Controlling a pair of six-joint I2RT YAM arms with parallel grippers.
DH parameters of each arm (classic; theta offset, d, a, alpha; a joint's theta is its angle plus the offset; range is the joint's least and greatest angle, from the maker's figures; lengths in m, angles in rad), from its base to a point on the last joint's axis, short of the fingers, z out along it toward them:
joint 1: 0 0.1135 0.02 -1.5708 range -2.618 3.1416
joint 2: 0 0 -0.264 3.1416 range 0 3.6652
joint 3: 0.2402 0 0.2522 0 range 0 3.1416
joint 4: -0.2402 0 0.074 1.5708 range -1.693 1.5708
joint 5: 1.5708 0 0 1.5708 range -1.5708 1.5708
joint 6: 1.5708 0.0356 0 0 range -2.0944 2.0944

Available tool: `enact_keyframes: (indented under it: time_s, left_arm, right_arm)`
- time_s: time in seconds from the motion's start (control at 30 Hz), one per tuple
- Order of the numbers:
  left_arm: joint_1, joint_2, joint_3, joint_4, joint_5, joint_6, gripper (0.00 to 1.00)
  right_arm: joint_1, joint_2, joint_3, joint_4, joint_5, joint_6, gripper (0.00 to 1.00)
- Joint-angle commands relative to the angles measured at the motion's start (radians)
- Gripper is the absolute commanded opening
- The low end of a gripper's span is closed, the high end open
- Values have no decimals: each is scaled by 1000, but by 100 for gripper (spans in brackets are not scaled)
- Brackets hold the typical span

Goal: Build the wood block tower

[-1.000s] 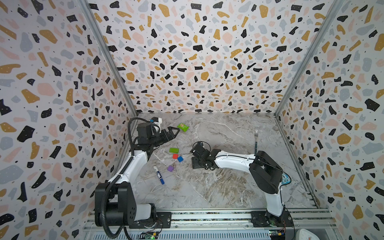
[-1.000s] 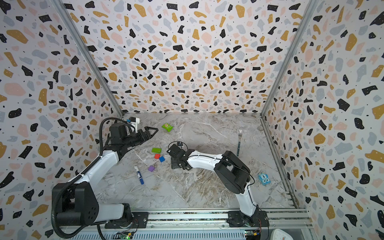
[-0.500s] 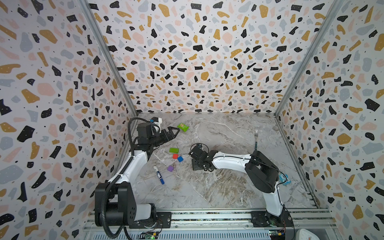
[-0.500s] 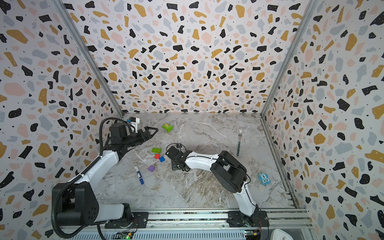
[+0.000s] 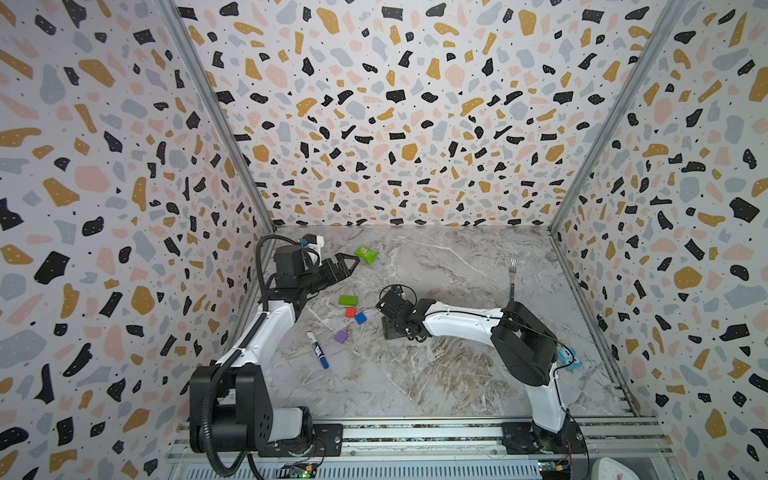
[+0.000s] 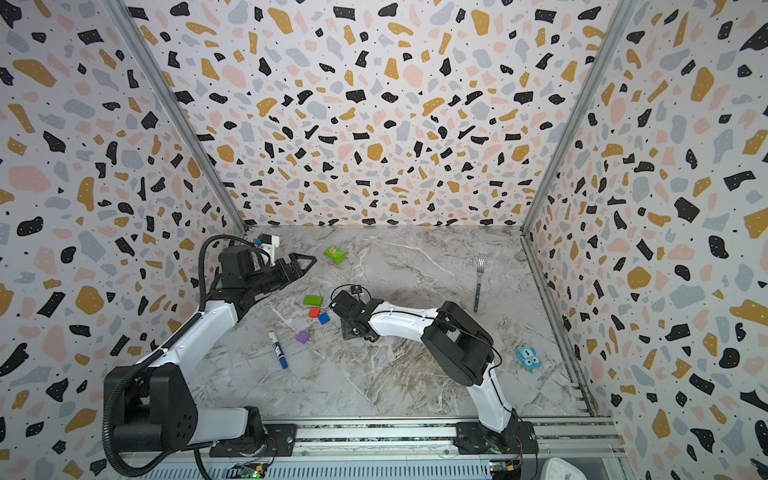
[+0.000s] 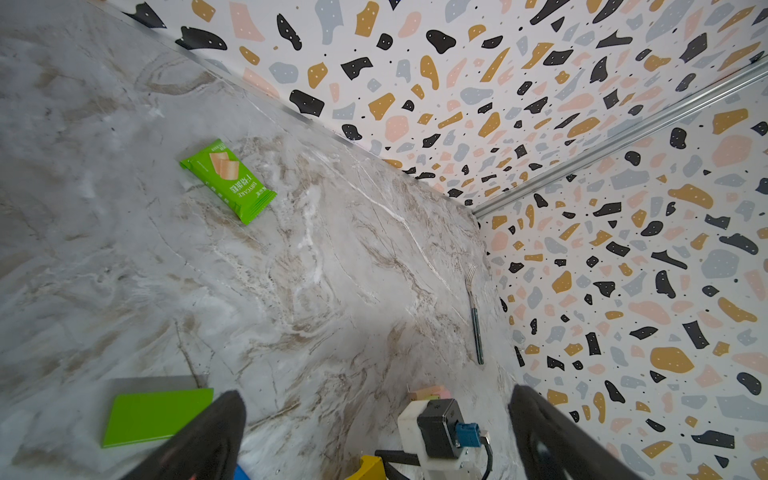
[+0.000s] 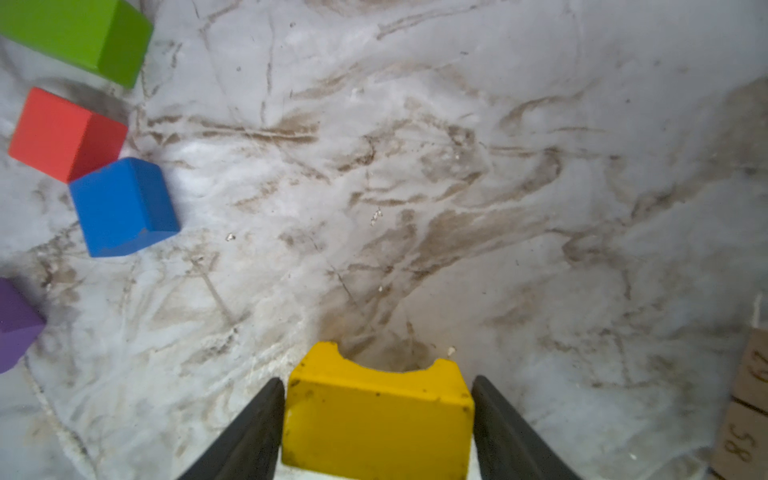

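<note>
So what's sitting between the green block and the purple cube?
A red cube and a blue cube, close together; the right wrist view shows it best.

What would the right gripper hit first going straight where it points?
Likely bare table: the right gripper, open around the yellow arch, has only marble ahead in its wrist view; red cube and blue cube sit aside. Depth unclear.
</note>
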Motion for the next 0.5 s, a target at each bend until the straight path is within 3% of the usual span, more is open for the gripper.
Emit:
enact_keyframes:
  time_s: [0.0,0.23,0.3,0.4,0.47]
  left_arm:
    - [5,-3,-9,26,8,-3,100]
    - [5,1,-7,29,8,-4,100]
    - [5,2,-8,29,10,-4,100]
    - [5,3,-7,30,10,-5,100]
    - [5,3,-8,29,10,-5,100]
  right_arm:
    - [7,-1,36,-37,25,-11,68]
    - [8,-12,41,-48,45,-24,46]
    - [9,-10,40,-48,45,-28,48]
    - [9,0,49,-46,33,-38,62]
    - [9,8,53,-49,26,-43,63]
